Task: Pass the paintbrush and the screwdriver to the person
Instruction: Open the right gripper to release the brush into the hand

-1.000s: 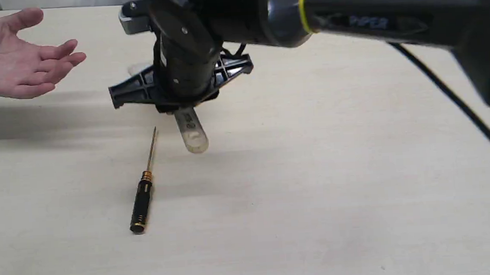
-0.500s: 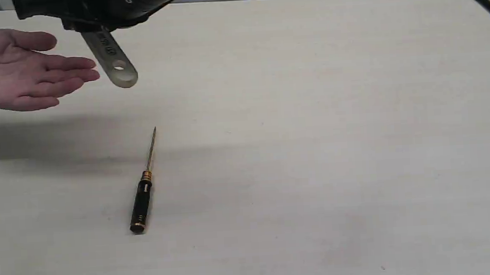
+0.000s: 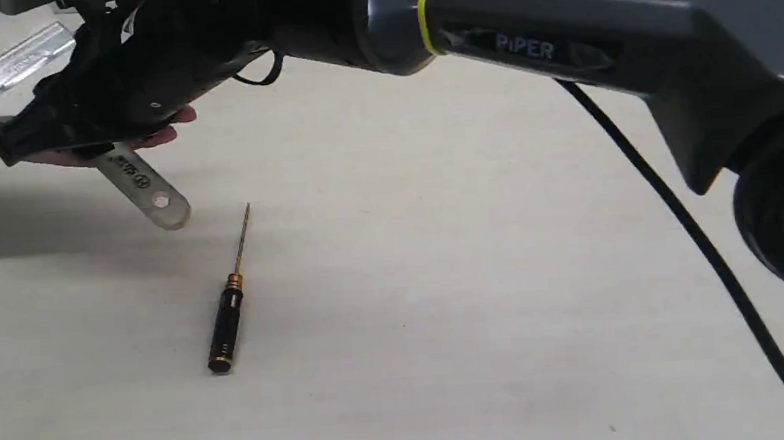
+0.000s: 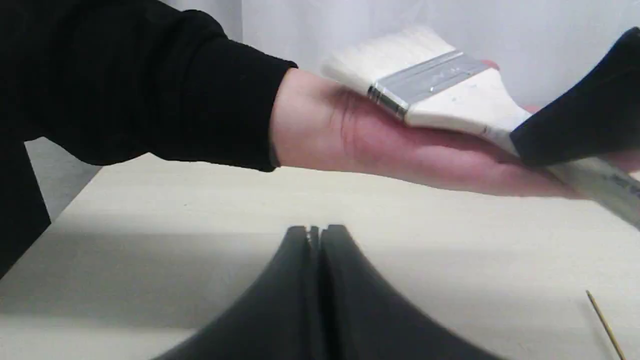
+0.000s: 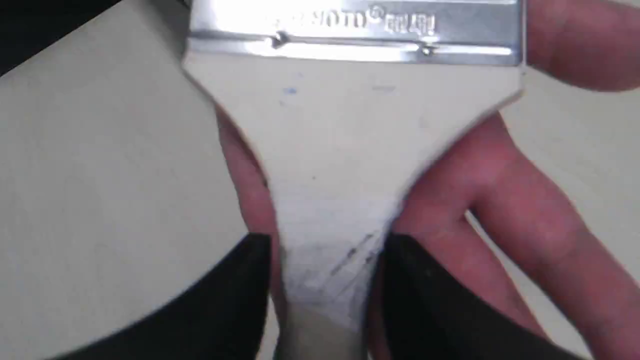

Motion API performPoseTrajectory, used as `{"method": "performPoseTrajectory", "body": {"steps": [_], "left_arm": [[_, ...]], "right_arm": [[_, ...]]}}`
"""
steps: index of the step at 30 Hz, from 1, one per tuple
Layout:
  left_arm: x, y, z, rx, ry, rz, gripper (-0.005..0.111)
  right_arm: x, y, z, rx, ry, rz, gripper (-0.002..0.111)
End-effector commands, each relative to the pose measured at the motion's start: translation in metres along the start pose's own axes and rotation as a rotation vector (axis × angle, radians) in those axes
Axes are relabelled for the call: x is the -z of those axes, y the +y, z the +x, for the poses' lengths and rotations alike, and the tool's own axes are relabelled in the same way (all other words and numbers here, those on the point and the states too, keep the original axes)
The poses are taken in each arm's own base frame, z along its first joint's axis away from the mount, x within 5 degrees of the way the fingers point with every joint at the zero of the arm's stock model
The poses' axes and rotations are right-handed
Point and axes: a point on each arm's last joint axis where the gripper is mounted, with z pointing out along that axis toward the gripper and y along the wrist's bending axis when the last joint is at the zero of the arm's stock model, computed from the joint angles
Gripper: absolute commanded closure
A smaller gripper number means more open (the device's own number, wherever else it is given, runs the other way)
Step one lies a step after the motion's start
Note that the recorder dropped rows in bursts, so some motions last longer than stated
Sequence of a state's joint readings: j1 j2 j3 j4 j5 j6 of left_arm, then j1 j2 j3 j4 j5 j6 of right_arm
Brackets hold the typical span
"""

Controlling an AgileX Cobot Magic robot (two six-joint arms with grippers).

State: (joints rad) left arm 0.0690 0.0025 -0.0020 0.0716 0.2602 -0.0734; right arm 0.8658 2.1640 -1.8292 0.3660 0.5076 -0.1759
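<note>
Right wrist view: right claw (image 5: 325, 260) clamped narrow on the neck of the paintbrush (image 5: 350, 140), one black finger each side of the pale handle. The silver band (image 5: 350, 30) with print sits past the grip. The open hand (image 5: 525, 225) is right under the brush, fingers spread, with the pale table (image 5: 100, 175) below. Left wrist view: left claw (image 4: 314, 232) pressed fully together, nothing in it, low over the table. The hand, in a black sleeve (image 4: 150, 90), is palm up with the brush along it and the bristles over the wrist; touching or just above, cannot tell. Exterior view: right arm (image 3: 558, 40) reaches across from 3 o'clock to 10 o'clock. The brush is in its claw at 10 o'clock over the hand, off the table, with the holed handle end pointing to 5 o'clock. The screwdriver (image 3: 227, 322) lies flat on the table at 7 o'clock from centre, free of any claw, shaft tip to 12 o'clock and black handle to 6 o'clock. It is near the brush handle end, not touching. A black cable (image 3: 707, 248) hangs at 4 o'clock.
</note>
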Motion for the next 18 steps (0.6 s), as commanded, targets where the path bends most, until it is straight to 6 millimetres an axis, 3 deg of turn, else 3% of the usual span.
{"method": "performPoseTrajectory", "body": {"steps": [1,8,18], "left_arm": [[0.0,0.0,0.0,0.006,-0.011,0.007,0.107],[0.0,0.0,0.0,0.006,-0.011,0.007,0.107],[0.0,0.0,0.0,0.006,-0.011,0.007,0.107]], "right_arm": [[0.003,-0.001,-0.004,0.006,-0.018,-0.002,0.057],[0.016,0.004,-0.011,0.01,-0.019,-0.012,0.057],[0.1,0.007,-0.039,-0.026,-0.031,0.106,0.057]]}}
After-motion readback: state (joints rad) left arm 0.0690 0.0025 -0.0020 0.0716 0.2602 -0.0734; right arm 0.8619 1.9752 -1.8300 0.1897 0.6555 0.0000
